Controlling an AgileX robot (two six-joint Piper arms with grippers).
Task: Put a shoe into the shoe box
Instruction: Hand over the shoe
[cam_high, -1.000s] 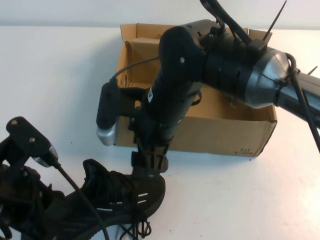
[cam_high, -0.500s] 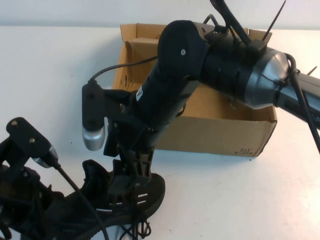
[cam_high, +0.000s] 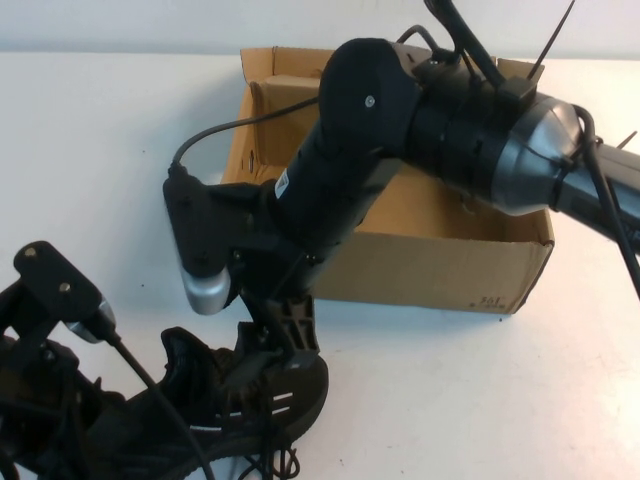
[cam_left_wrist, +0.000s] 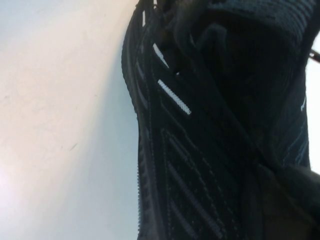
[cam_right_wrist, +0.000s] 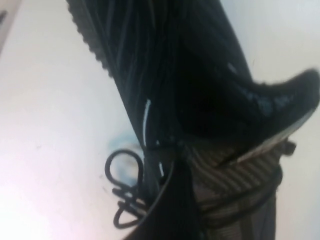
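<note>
High view shows a white table (cam_high: 110, 150) with a brown shoe box (cam_high: 440, 255) at the far middle. The box is open on top, and its near wall faces the robot with small dark print at the right corner. A black shoe (cam_high: 215, 415) lies near the front left edge of the table, well in front of the box and a bit to the left of it. White table shows between the shoe's toe and the box's near wall, so the two do not touch. To the right of the shoe the table is bare all the way to the right edge. To the left of the box there is wide white room too.

The right arm reaches across over the box and bends down to the shoe. The right gripper (cam_high: 262, 362) is low over the laces, with its jaws spread wide; I cannot tell if they touch the shoe. In the right wrist view the laces (cam_right_wrist: 125, 185) curl onto the table just beside the shoe's side.

The left gripper (cam_high: 50, 420) is at the front left corner, at the heel end of the shoe, clenched tight. I cannot tell if it holds the shoe. In the left wrist view the shoe's black mesh side fills most of the picture, with white table beside its sole edge.
</note>
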